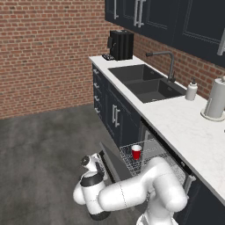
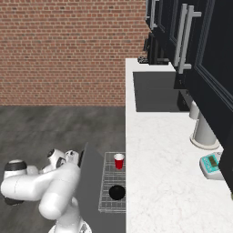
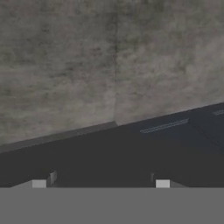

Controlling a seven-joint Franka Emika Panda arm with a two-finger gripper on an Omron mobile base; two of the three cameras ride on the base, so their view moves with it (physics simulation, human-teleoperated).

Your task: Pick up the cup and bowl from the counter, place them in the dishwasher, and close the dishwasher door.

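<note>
The dishwasher door (image 1: 115,161) (image 2: 91,182) is tilted partly up, and the white wire rack (image 1: 127,154) (image 2: 107,200) is pulled out over it. The red cup (image 1: 136,152) (image 2: 119,161) stands upright in the rack. In the right base view the black bowl (image 2: 117,192) sits in the rack, nearer the robot. The white counter (image 1: 184,127) (image 2: 159,159) runs above. My gripper (image 1: 100,163) (image 2: 78,159) (image 3: 101,181) is low at the door's outer edge. It is open, holds nothing, and faces the dark door panel (image 3: 131,153) with grey floor beyond.
A dark sink (image 1: 145,81) with a faucet (image 1: 169,61) is set in the counter. A black coffee machine (image 1: 121,45) stands at the far end. A soap dispenser (image 1: 191,91), a paper towel roll (image 1: 215,100) and a small scale (image 2: 210,164) stand nearer. Open floor (image 1: 44,149) lies left of the door.
</note>
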